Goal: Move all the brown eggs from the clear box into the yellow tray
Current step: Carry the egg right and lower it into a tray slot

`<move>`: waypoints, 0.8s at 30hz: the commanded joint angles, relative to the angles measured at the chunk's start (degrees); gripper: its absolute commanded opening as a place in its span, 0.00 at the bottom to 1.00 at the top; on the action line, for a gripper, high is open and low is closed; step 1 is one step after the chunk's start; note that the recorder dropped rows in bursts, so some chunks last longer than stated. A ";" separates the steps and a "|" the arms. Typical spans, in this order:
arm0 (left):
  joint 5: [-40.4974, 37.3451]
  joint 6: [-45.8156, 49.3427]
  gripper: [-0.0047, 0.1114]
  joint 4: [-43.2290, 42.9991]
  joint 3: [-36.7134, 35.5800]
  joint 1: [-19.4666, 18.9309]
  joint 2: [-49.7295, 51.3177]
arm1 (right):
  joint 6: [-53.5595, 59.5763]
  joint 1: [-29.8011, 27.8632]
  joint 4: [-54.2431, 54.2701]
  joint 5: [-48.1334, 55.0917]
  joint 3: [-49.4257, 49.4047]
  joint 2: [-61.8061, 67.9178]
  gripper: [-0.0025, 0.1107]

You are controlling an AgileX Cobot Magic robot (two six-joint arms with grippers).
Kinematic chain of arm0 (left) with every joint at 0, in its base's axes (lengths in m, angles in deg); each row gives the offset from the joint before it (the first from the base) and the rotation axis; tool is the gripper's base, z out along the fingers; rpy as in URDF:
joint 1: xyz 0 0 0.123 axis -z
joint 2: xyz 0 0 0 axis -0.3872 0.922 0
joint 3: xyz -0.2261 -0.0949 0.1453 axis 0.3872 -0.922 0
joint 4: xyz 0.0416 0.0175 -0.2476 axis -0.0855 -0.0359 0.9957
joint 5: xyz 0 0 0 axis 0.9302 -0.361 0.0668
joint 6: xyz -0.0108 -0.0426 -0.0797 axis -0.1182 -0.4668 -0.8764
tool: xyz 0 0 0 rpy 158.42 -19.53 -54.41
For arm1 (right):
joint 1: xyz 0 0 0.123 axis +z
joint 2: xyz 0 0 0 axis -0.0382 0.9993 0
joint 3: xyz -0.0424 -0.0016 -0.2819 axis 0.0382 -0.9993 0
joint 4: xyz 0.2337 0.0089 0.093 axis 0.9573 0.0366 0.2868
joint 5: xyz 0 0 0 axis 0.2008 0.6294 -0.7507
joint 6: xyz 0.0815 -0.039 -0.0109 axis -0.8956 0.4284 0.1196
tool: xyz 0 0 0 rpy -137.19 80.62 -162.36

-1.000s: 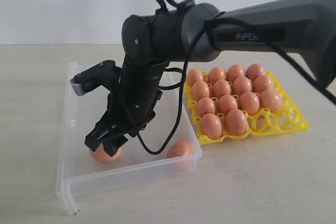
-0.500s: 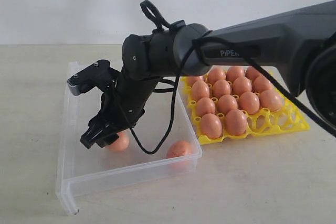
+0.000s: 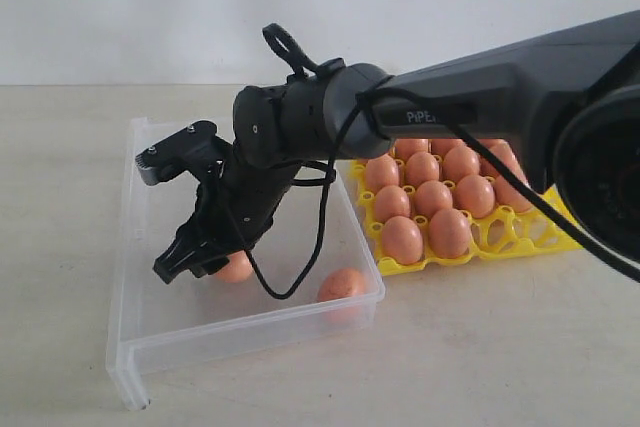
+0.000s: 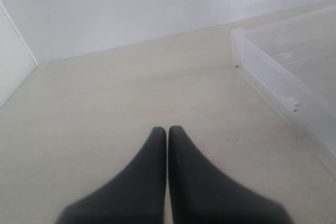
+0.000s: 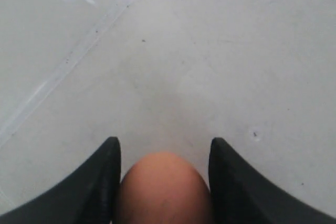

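The right gripper (image 3: 193,265) reaches across into the left half of the exterior view, low inside the clear box (image 3: 240,332). Its fingers (image 5: 100,182) bracket one brown egg (image 5: 163,187) lying on the box floor. In the right wrist view both fingers sit against the egg's sides, so the claw is narrowed onto it. A second egg (image 3: 342,285) lies near the box's lower right corner, apart from the gripper.

The yellow tray (image 3: 560,237) stands just right of the box, most of its cups filled with brown eggs (image 3: 430,197). The arm (image 3: 500,87) hides part of the upper rows.

The left gripper (image 4: 167,132) has its fingers pressed together, holding nothing, over bare table (image 4: 105,93) beside a corner of the box.
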 commanded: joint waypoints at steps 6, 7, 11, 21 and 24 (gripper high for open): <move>0.14 -0.27 0.05 0.10 -0.17 0.22 -0.03 | -5.12 -0.21 -0.23 -13.82 -2.63 -6.14 0.02; 0.14 -0.27 0.05 0.10 -0.17 0.22 -0.03 | -6.87 -0.10 0.38 -17.67 -4.73 -8.05 0.02; 0.14 -0.27 0.05 0.10 -0.17 0.22 -0.03 | -14.24 -0.10 1.48 -42.40 -23.68 -17.83 0.02; 0.14 -0.27 0.05 0.10 -0.17 0.22 -0.03 | -20.21 -15.11 17.46 -101.95 -67.70 -37.89 0.02; 0.14 -0.27 0.05 0.10 -0.17 0.22 -0.03 | -40.00 -31.78 -18.02 -80.17 -68.04 -39.14 0.02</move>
